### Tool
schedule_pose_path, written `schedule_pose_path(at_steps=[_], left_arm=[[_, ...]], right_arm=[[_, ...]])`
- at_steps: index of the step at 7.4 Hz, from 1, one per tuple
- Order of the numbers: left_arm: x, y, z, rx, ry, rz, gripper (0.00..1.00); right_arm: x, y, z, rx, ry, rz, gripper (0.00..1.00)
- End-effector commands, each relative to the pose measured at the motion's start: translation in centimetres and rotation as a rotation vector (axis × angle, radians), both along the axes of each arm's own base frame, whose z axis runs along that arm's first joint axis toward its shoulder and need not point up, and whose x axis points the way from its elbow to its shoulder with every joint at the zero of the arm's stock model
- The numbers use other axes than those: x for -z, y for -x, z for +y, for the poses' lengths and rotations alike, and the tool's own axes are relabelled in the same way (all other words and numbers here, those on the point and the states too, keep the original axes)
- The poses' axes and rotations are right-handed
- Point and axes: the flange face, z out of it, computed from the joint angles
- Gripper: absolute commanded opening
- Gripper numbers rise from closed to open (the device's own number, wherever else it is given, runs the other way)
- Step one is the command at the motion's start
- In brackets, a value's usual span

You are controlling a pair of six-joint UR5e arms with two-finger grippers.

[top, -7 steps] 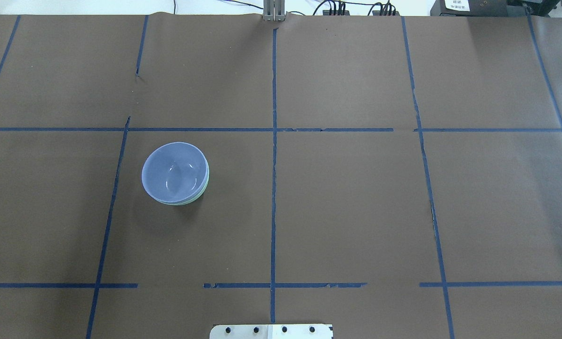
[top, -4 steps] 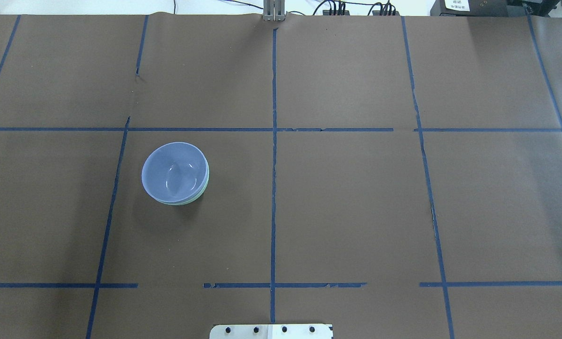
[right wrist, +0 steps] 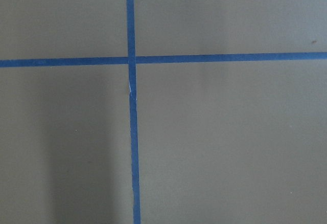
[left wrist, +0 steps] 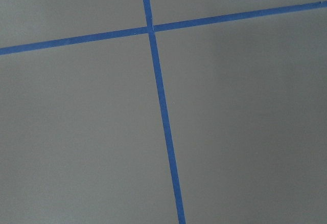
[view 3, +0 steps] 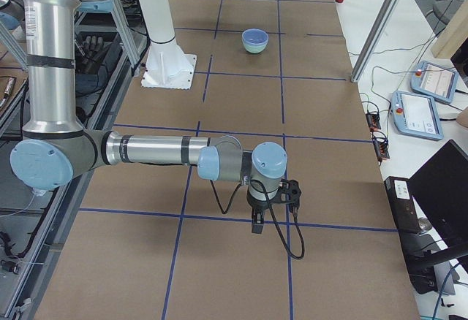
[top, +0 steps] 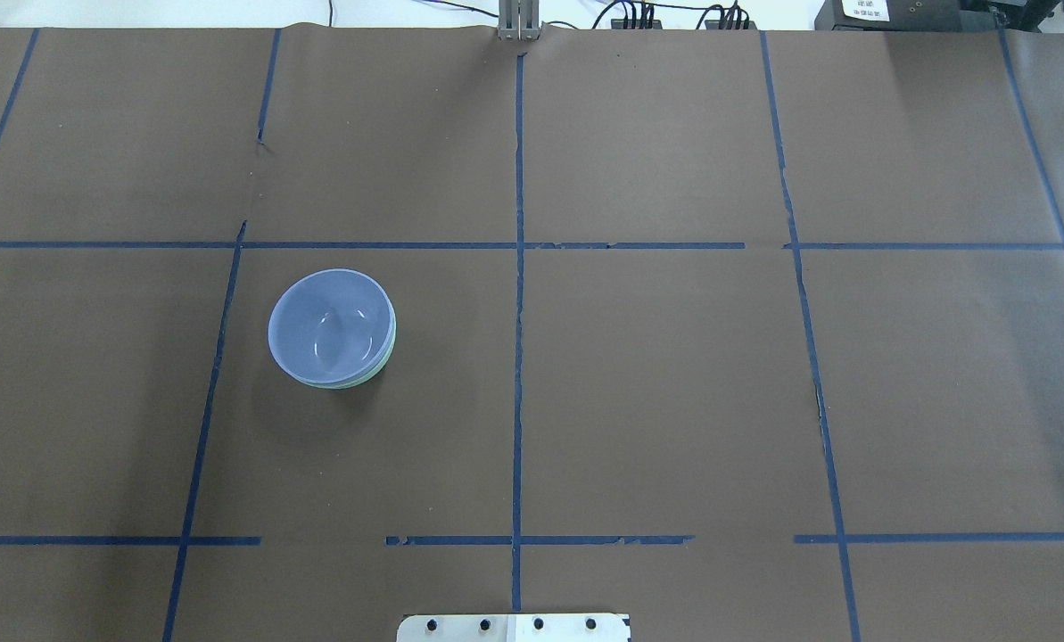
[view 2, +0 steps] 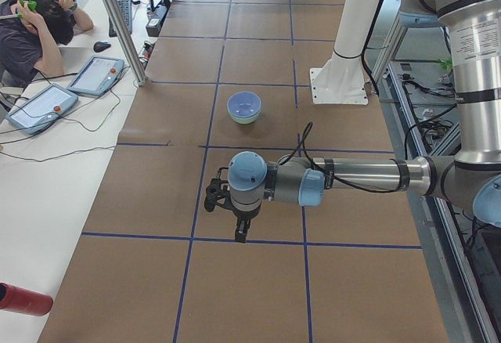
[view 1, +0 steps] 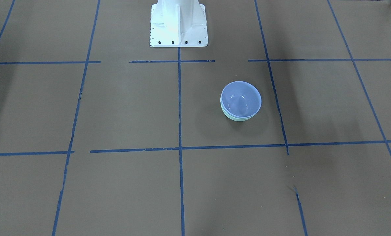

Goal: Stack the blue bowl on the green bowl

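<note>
The blue bowl (top: 328, 325) sits nested inside the green bowl (top: 383, 364) on the brown table, left of centre in the overhead view. Only a thin mint edge of the green bowl shows under it. The stack also shows in the front-facing view, blue bowl (view 1: 241, 99) over green bowl (view 1: 238, 118). My left gripper (view 2: 241, 236) hangs over the table's left end, far from the bowls. My right gripper (view 3: 257, 226) hangs over the right end. Both show only in side views, so I cannot tell if they are open or shut. The wrist views show only table and tape.
Blue tape lines (top: 518, 357) cross the brown table cover. The robot's white base (view 1: 178, 23) stands at the table's robot side. An operator (view 2: 35, 37) sits at a side desk with tablets (view 2: 95, 74). A metal post (view 2: 117, 26) stands at the table's edge.
</note>
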Motion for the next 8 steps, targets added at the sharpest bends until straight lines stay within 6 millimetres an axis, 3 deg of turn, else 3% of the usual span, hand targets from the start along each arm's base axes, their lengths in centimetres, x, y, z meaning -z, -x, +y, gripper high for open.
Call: schedule_pose_path(at_steps=[1,8], left_arm=[[-0.38,0.29,0.63,0.008,0.011,0.0,1.0],[-0.91,0.6,1.41,0.015,0.024,0.0,1.0]], right_arm=[[-0.02,0.04,0.02,0.001,0.0,0.0,1.0],[-0.02,0.04,0.02,0.001,0.0,0.0,1.0]])
